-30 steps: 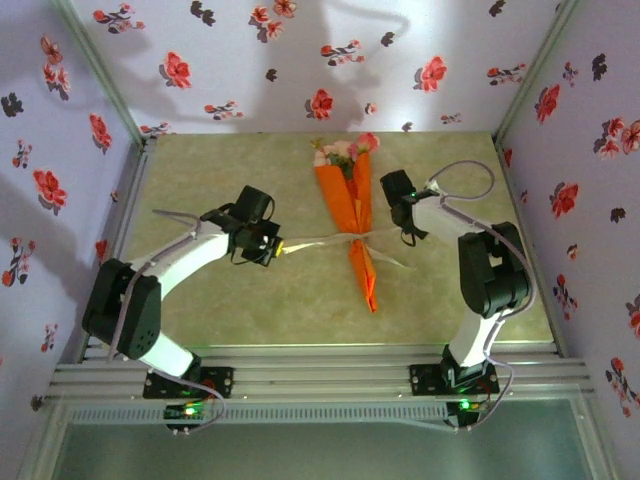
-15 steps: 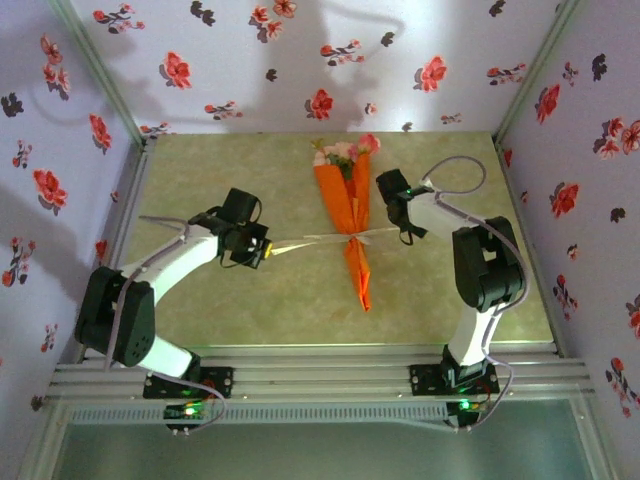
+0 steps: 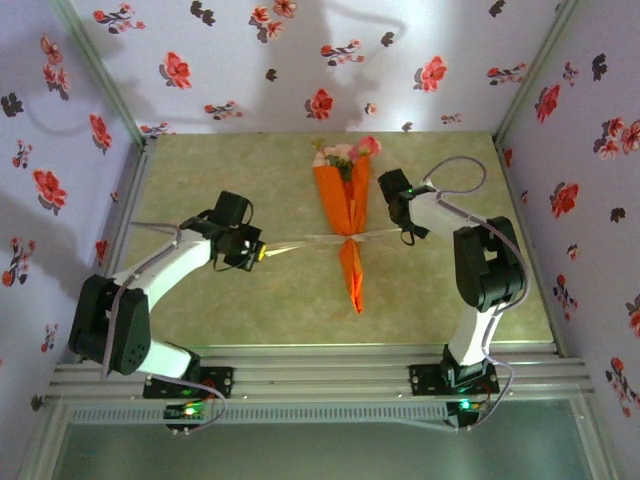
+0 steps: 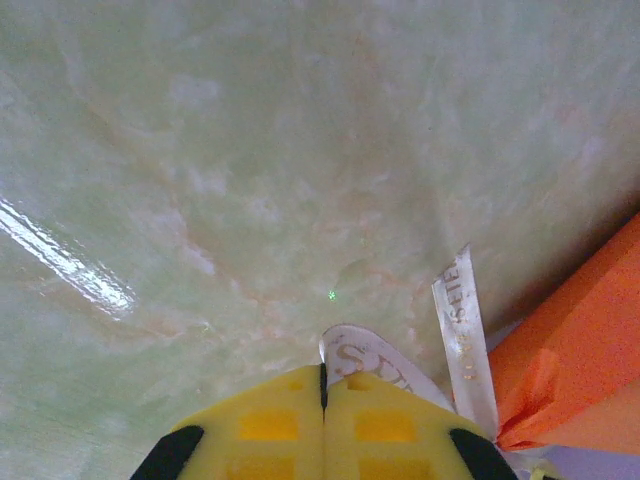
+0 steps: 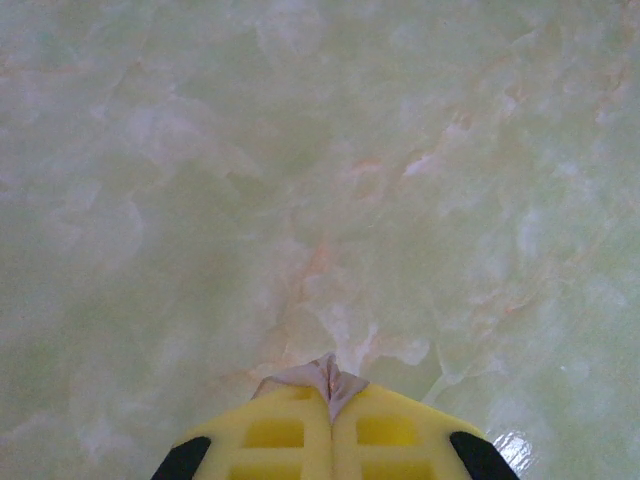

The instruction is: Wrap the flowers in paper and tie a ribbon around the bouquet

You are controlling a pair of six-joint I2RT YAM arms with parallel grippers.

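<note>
The bouquet point(image 3: 345, 215) lies mid-table, an orange paper point(image 4: 580, 350) cone with its point toward the arms. The flowers point(image 3: 345, 152) show as pink and cream blooms at its far, wide end. The cream ribbon point(image 3: 300, 242) crosses the cone's narrow part and runs straight out to both sides. My left gripper point(image 3: 260, 251) is shut on the ribbon's left end. A printed loop of ribbon point(image 4: 365, 360) curls out from between the yellow fingertips point(image 4: 270, 425) of that gripper point(image 4: 323, 378). My right gripper point(image 3: 405, 234) is shut on the ribbon's right end point(image 5: 325, 375), a crumpled bit of which pokes from the tips of the gripper point(image 5: 330, 398).
The pale green marbled table point(image 3: 250, 170) is boxed in by floral-print walls point(image 3: 60, 150) on the left, back and right. A grey cable point(image 3: 460, 170) loops above the right arm. An aluminium rail point(image 3: 320, 375) runs along the near edge.
My left gripper has drawn away to the left and the right one has hardly moved, so the ribbon's slack has gone. The bouquet has shifted left and straightened.
</note>
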